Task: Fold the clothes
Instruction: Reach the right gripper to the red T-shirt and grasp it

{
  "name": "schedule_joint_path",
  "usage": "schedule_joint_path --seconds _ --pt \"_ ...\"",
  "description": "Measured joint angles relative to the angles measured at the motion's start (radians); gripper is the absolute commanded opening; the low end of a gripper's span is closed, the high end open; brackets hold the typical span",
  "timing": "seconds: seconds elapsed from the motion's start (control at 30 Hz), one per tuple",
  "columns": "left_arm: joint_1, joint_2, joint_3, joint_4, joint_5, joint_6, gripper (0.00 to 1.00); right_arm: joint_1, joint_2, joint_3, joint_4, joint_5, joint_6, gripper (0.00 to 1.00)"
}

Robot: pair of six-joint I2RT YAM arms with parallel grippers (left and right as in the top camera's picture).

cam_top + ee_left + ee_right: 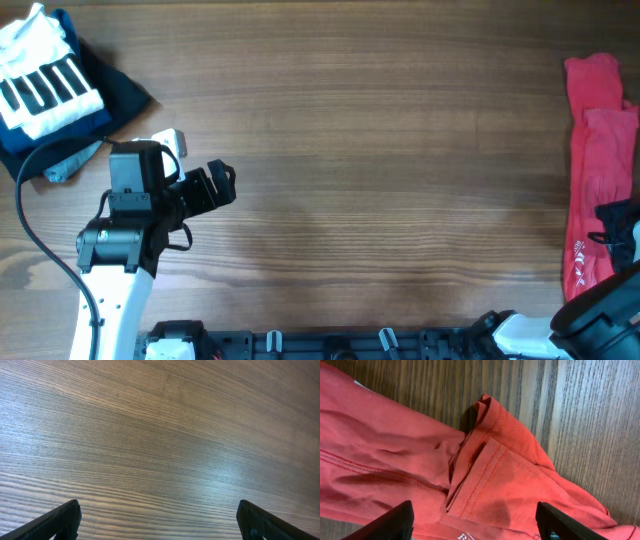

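Note:
The red T-shirt (597,170) lies bunched in a long strip at the table's far right edge, with white lettering near its lower end. My right gripper (622,232) hovers over its lower part, open. In the right wrist view the red cloth (420,470) fills the space between the spread fingers (475,527), which hold nothing. My left gripper (218,185) is open and empty over bare wood at the left. The left wrist view shows only wood between its fingers (159,522).
A white black-striped garment (42,75) lies on navy folded clothes (110,100) at the back left corner. The wooden table (380,150) spans the view. The arm bases sit along the front edge.

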Motion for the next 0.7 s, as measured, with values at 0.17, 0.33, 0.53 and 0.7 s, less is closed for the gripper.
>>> schedule_joint_path --seconds 0.17,0.33,0.53,0.7 --pt "0.000 0.000 0.000 0.000 0.000 0.000 1.00 0.000 0.019 0.000 0.006 0.001 -0.013 0.74" --pt "0.000 0.000 0.000 0.000 0.000 0.000 1.00 0.000 0.083 0.000 0.009 0.004 -0.034 0.76" --pt "0.000 0.000 0.000 0.000 0.000 0.000 1.00 0.000 0.113 0.000 0.034 0.005 -0.058 0.70" --pt "0.000 0.000 0.000 0.000 0.000 0.000 1.00 0.000 0.116 0.000 0.043 0.007 -0.072 0.41"
